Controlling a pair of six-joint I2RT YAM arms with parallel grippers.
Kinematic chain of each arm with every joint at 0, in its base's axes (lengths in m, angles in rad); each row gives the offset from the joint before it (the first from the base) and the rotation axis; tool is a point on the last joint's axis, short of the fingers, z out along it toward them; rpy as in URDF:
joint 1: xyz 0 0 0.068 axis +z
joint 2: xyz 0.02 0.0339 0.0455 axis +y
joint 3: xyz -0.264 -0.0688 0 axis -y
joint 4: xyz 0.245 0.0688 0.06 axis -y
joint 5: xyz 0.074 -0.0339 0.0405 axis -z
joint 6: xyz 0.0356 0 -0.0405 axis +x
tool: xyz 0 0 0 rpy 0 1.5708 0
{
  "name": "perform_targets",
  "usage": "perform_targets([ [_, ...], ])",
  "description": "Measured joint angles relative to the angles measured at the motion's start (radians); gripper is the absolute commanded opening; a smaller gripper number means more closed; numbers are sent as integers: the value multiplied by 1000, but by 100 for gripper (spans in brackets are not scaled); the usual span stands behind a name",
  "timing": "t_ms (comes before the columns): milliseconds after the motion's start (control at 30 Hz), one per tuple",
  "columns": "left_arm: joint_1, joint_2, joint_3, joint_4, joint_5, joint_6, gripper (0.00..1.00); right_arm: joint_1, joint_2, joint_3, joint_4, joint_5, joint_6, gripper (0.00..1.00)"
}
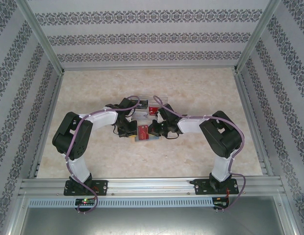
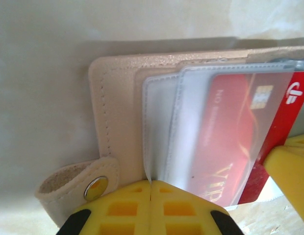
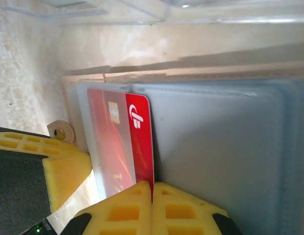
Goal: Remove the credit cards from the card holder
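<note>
The left gripper [image 2: 151,190], its yellow fingers pressed together, pinches the lower edge of a clear sleeve [image 2: 164,122] at the seam between them, as seen from the left wrist. From the right wrist, the right gripper [image 3: 153,190] is likewise closed, its fingers nipping the near edge of the red card [image 3: 140,142], which bears a white emblem and a gold chip. The card sits partly inside a frosted pocket, with its emblem end sticking out bare. Both belong to the card holder [image 2: 117,107], a beige stitched wallet lying open and flat, its snap strap [image 2: 76,181] with a metal stud folded out at one corner. More clear pockets [image 3: 220,147] fan across the wallet on the right gripper's side. From above, the two grippers [image 1: 134,132] [image 1: 151,131] meet nose to nose over the holder at the middle of the cream marbled table [image 1: 201,156], the red card [image 1: 143,132] between them. Just beyond stands a clear plastic box [image 3: 117,12]; a small red piece [image 1: 153,110] shows by it, too small to tell what it is.
</note>
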Motion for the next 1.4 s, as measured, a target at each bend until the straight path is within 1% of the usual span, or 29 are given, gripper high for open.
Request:
perform_targets([
  [367, 0, 0, 0, 0, 0, 3, 0, -40, -60, -51, -10, 4, -12, 4],
  [700, 0, -1, -1, 0, 0, 15, 0, -107, -96, -64, -69, -15, -82, 4],
  [933, 0, -3, 3, -4, 0, 16, 1, -131, -215, -69, -142, 5, -140, 3],
  [1000, -1, -3, 10, -12, -4, 16, 6, -131, -249, -51, -193, 23, -172, 0],
  [1167, -7, -13, 15, -22, -22, 16, 23, -130, -297, 61, -361, 95, -288, 0],
  [1267, -7, -55, 19, -35, -37, 17, 45, -122, -316, 156, -470, 158, -377, 0],
  [1333, -6, -99, 30, -43, -45, 11, 63, -114, -317, 223, -537, 203, -438, 1],
  [1400, -4, -151, 47, -49, -55, 1, 78, -98, -317, 288, -608, 259, -512, 0],
])
